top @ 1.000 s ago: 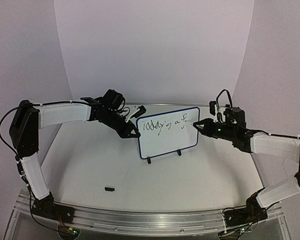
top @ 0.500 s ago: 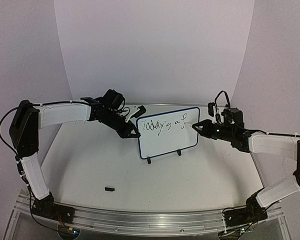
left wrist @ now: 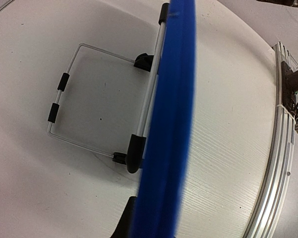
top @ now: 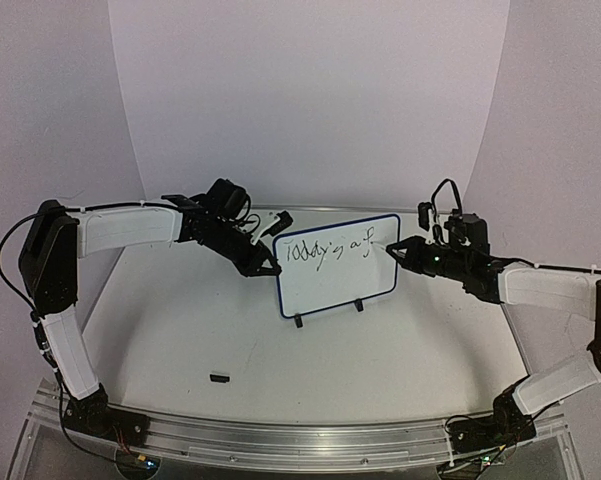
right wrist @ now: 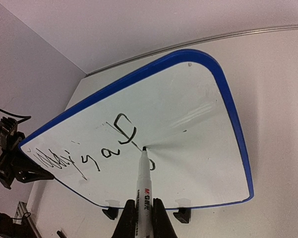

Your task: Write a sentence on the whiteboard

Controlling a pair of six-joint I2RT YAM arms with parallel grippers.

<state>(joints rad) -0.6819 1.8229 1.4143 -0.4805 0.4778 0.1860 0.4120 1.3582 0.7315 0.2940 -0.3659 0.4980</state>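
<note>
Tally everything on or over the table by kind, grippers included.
whiteboard: 1
marker pen: 1
small black piece lying on the table: 1
grippers: 2 (left gripper, right gripper)
Total: 5

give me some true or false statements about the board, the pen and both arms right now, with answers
1. The right gripper has its jaws shut on a marker whose tip touches the whiteboard. True.
2. The whiteboard lies flat on the table. False: it stands on its two black feet, leaning back.
3. The left gripper is at the whiteboard's left edge. True.
4. The writing fills two lines. False: there is one line only, along the top.
5. A small black piece lies behind the whiteboard. False: it lies on the table in front, nearer the arm bases.
</note>
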